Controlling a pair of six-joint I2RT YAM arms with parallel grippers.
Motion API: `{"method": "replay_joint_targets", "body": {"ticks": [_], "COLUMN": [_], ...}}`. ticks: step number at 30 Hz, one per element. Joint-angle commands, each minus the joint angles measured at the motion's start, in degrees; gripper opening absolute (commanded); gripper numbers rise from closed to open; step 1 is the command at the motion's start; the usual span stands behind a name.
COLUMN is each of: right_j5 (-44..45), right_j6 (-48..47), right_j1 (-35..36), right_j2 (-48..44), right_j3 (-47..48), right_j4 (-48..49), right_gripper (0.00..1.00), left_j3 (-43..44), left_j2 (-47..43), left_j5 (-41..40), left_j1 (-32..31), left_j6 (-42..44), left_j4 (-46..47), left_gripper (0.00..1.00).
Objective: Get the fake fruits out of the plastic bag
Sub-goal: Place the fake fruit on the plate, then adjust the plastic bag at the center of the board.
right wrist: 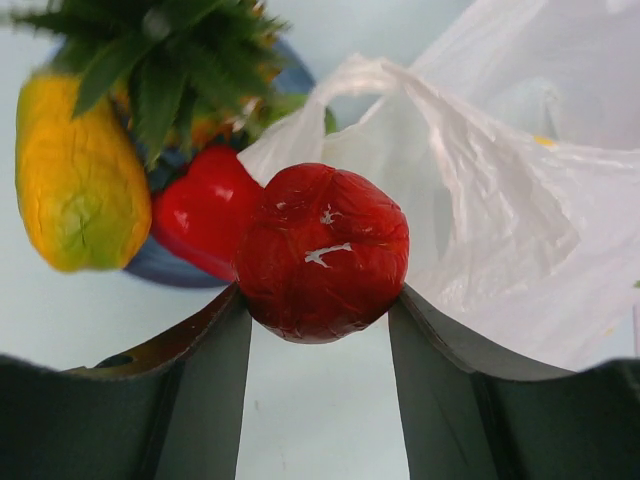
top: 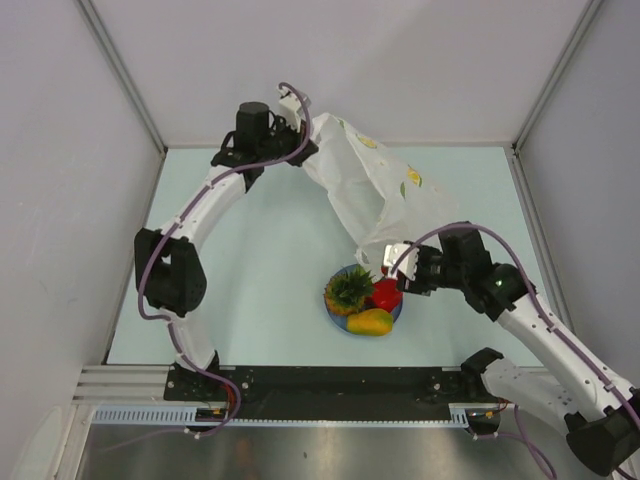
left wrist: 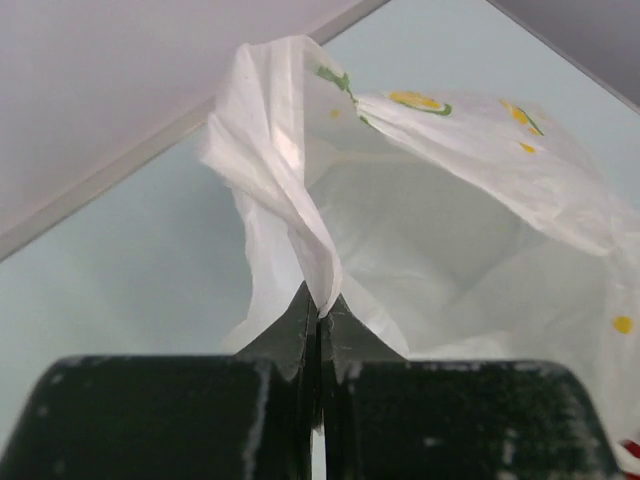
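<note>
A dark red fruit (right wrist: 322,250), round and wrinkled, sits clamped between the two fingers of the right gripper (right wrist: 318,292), just in front of a handle loop of the bag (right wrist: 500,200). Seen from above, that gripper hovers at 1 o'clock of the blue plate (top: 334,311), which lies toward the 6 o'clock side of the table (top: 250,250). On the plate the pineapple (top: 350,290) is at 9 o'clock, the red pepper (top: 386,295) at 3, the mango (top: 370,322) at 6. The left gripper (left wrist: 318,308), fingers pressed together on a bunched fold of the bag, holds it raised at 11 o'clock of the table, the bag's lower end drooping toward the plate
</note>
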Motion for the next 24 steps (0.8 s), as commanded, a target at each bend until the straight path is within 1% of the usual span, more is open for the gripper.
{"method": "replay_joint_targets", "body": {"ticks": [1,2,4,10,13,15,16,18,19,20,22,23,24], "right_j5": [-1.0,-1.1,-1.8,-3.0,-3.0,-3.2,-3.3,-3.2,-3.2,-3.3,-3.3,-3.3,-3.1], "right_j6": [-11.9,-14.2,-15.6,-16.9,-17.0,-17.2,-18.1,-18.9,-19.5,-19.9,-20.1,-20.3,-20.6], "right_j1": [1.7,2.2,3.0,7.4,9.6,10.1,10.1,10.1,10.1,10.1,10.2,10.2,10.2], "right_j2": [-4.4,-5.4,-5.7,-5.6,-5.4,-5.2,-5.1,-5.1,-5.1,-5.1,-5.0,-4.8,-4.7], "right_j3": [-7.2,-8.2,-9.6,-11.2,-11.6,-11.6,-11.6,-11.5,-11.6,-11.6,-11.6,-11.6,-11.8], "right_j4": [4.0,4.7,5.1,5.0,5.7,5.4,5.2,4.9,4.8,4.7,4.1,3.9,3.6], "right_gripper": [0.38,0.38,0.38,0.39,0.39,0.39,0.39,0.39,0.39,0.39,0.39,0.39,0.39], "left_j3": [-5.0,-6.2,-7.2,-9.4,-8.7,-6.6,-5.8,-1.7,-0.1,2.7,4.4,5.1,5.3], "left_j2": [-6.4,-6.8,-7.9,-9.7,-9.1,-8.1,-7.8,-6.5,-6.1,-5.4,-4.5,-4.4,-4.3], "left_j5": [3.9,3.8,3.2,1.8,1.1,-1.5,-6.3,-13.1,-19.3,-22.5,-26.5,-31.1,-33.3], "left_j1": [-1.0,-1.1,-1.3,-1.5,-1.5,-1.8,-1.8,-1.9,-1.8,-1.8,-1.5,-1.4,-1.4], "left_j6": [-1.9,-1.8,-0.6,0.3,-0.9,-1.5,-1.5,-0.4,0.8,1.9,4.7,5.5,6.6], "left_j4": [1.3,1.3,1.1,1.0,1.6,1.8,1.8,1.9,1.7,1.6,2.2,3.1,3.5], "left_gripper": [0.0,0.0,0.0,0.0,0.01,0.0,0.0,0.0,0.0,0.0,0.0,0.0,0.0]}}
